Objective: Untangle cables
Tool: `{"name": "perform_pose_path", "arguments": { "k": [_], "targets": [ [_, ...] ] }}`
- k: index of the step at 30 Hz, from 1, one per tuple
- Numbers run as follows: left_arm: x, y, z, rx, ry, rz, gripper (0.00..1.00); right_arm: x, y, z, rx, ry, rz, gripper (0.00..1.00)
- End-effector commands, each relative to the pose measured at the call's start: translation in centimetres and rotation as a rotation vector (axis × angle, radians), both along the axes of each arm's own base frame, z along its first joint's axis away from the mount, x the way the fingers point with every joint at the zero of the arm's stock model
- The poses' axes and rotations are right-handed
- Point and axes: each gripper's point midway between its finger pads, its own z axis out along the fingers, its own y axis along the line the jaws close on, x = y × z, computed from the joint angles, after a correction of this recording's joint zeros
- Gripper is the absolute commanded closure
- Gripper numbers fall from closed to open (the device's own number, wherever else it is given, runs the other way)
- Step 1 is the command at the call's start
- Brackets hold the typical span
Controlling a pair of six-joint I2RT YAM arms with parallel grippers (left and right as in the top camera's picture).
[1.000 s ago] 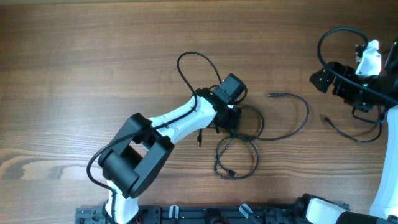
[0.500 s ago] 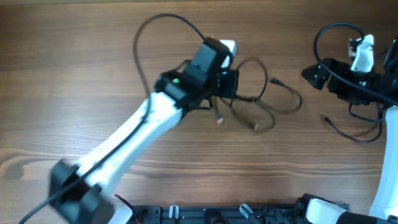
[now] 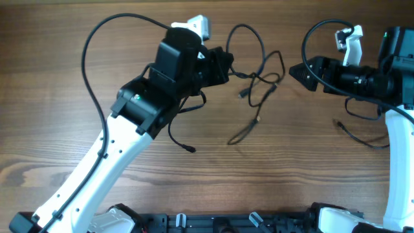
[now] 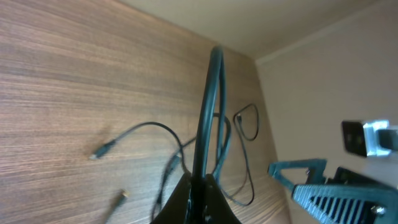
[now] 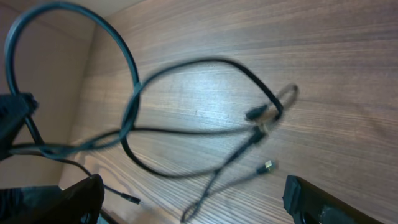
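**Tangle lifted, second gripper waiting wide**

Overhead: the left gripper is clamped on the cables and holds them up over the far middle of the surface. The cords hang from it in loose crossing loops, with ends trailing toward the near side. The right gripper sits just beside the loops, pointed at them and not touching. One loose cable lies apart on the right of the surface, clear of the bundle.

Left wrist: a loop rises straight out of the closed left gripper, so the hold looks firm. Below it the other strands sag, and a plug hangs free on the left.

Right wrist: the right gripper stands wide, its fingers at the two edges of the view with nothing between them. The cables cross ahead of it, and several strands meet in a small knot on the right.

The step looks like taking one strand to draw it free. It would go best if the right gripper closed on a single cord near a free end, away from the knot. Pulling slowly sideways while the left gripper holds would then help avoid tightening the crossing.
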Motion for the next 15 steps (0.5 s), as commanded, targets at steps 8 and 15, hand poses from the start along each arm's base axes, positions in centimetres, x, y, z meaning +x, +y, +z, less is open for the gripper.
{"name": "perform_pose_path", "arguments": {
  "k": [8, 15],
  "targets": [
    [-0.6, 0.0, 1.5, -0.062, 0.006, -0.007, 0.96, 3.3, 4.7, -0.4, 0.119, 0.132, -0.141, 0.23],
    [-0.8, 0.2, 1.1, -0.052, 0.022, -0.006, 0.96, 7.6, 7.0, -3.2, 0.167, 0.183, -0.19, 0.38]
  ]
}}
